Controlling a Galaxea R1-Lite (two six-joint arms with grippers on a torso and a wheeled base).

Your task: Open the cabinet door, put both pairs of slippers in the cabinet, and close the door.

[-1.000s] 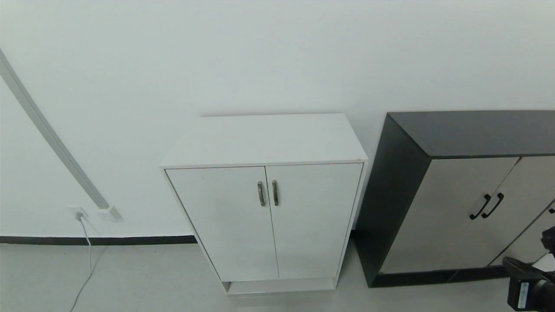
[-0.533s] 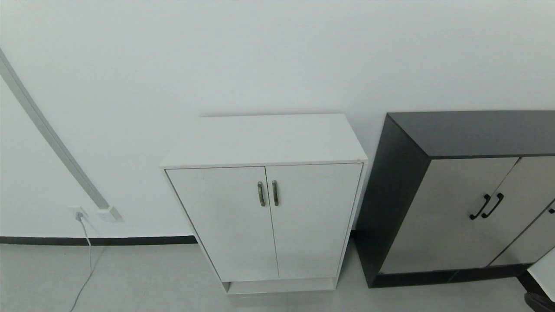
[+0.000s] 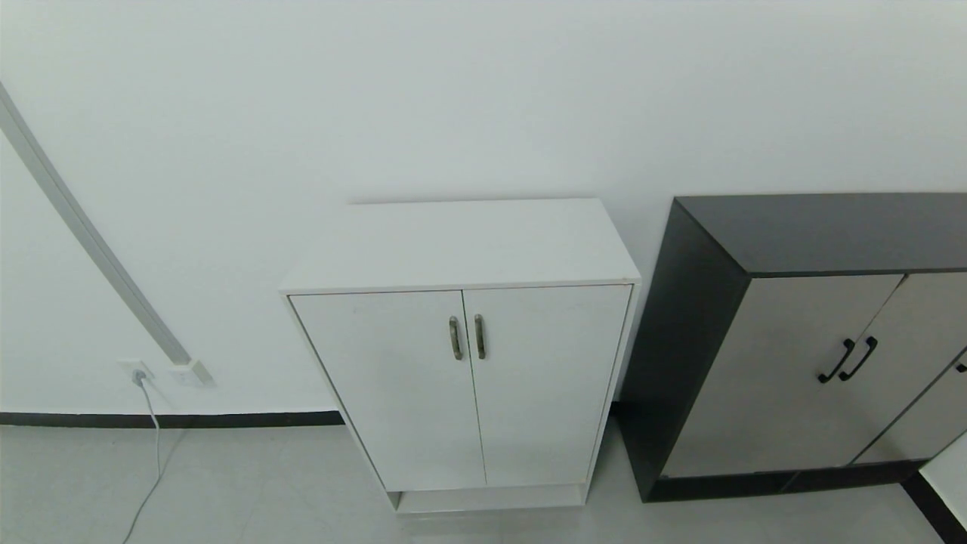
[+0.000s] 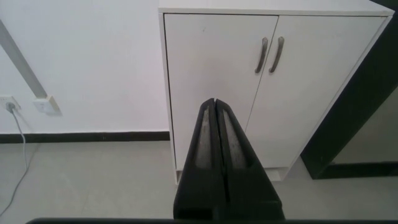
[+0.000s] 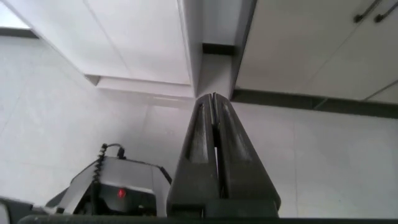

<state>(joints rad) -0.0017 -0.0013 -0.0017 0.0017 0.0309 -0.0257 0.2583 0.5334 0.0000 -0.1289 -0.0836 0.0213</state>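
Right gripper (image 5: 214,95) has sunk low toward the floor (image 5: 68,106), pinched on nothing. Left gripper (image 4: 215,101), pinched too, rests back from the shut cabinet (image 3: 453,245) (maybe the job's done).

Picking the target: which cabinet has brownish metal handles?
The white cabinet, left of the dark cabinet, whose handles are black.

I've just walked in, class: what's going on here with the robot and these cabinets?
A two-armed robot faces a white cabinet that stands beside a dark cabinet. Its doors are shut and the handles untouched, so the job may well be done. The left gripper is shut and empty, in front of the white cabinet and apart from it. The right gripper is shut too, low over the floor.
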